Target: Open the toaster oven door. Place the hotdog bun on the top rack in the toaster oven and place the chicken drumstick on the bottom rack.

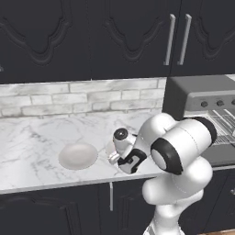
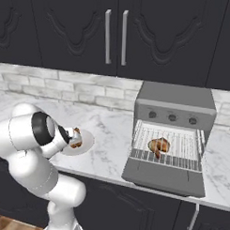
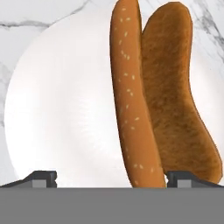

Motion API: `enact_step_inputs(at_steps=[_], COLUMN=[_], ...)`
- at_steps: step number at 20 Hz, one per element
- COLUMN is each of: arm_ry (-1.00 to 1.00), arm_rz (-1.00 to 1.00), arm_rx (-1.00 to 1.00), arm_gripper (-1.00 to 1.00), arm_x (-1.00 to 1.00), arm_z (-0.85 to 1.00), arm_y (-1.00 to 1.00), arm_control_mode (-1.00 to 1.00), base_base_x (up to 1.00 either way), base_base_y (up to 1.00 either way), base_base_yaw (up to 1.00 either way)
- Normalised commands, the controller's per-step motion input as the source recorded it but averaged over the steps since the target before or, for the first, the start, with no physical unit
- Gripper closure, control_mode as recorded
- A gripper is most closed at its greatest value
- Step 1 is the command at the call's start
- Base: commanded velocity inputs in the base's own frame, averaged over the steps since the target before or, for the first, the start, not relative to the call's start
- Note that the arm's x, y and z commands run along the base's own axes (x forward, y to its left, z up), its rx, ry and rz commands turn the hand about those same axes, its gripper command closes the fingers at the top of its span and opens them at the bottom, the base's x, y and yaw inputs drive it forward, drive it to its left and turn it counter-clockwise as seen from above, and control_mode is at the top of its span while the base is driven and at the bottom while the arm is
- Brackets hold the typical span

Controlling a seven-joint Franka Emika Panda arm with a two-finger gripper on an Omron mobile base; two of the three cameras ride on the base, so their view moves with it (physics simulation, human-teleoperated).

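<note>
We are seeing the oven [image 2: 175, 120] with its door [image 2: 162, 177] already hanging open and flat in front of it, so the first step looks finished. The drumstick [image 2: 158, 146] is already lying on a rack [image 2: 168, 142] that is pulled out over the door. We cannot tell for sure from these views whether this is the bottom rack or the top one. In the left base view, wire racks [image 1: 226, 121] are showing inside the open oven.

The bun [image 3: 131, 96] is not yet moved: it is lying on a white plate [image 3: 61, 109] on the marble counter [image 2: 109, 131], well apart from the oven. In the right base view the bun [image 2: 76, 138] is showing as a small brown thing on the plate [image 2: 87, 143], partly behind the arm. A second, empty plate [image 1: 78, 155] is lying further along the counter.

Our gripper [image 3: 110, 178] is hovering right over the bun with the jaws fully released, one fingertip on each side of it, and holding nothing. The bun is standing off-centre, close to the right tip.

So we are judging that the task is around the middle: the door and the drumstick seem done, and what is left is grasping the bun, carrying it to the oven and laying it on the top rack.
</note>
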Motion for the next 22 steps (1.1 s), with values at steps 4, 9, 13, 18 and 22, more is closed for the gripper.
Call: enact_step_inputs(at_steps=[4, 9, 13, 18, 22], arm_ry=[0.0, 0.0, 0.0, 0.0, 0.0], arm_rz=[0.01, 0.05, 0.05, 0.05, 0.07], arm_rx=[0.0, 0.0, 0.0, 0.0, 0.0], arm_gripper=[-1.0, -1.0, -1.0, 1.0, 1.0], arm_x=[0.0, 0.07, 0.1, 0.11, 0.12], arm_z=[-0.14, -0.02, -0.01, -0.07, -0.11], arm_y=[0.0, 0.0, 0.0, -0.02, -0.12], arm_control_mode=[-1.0, -1.0, -1.0, -1.0, -1.0], base_base_x=[0.0, 0.0, 0.0, 0.0, 0.0], base_base_y=[0.0, 0.0, 0.0, 0.0, 0.0], base_base_yaw=[0.0, 0.0, 0.0, 0.0, 0.0])
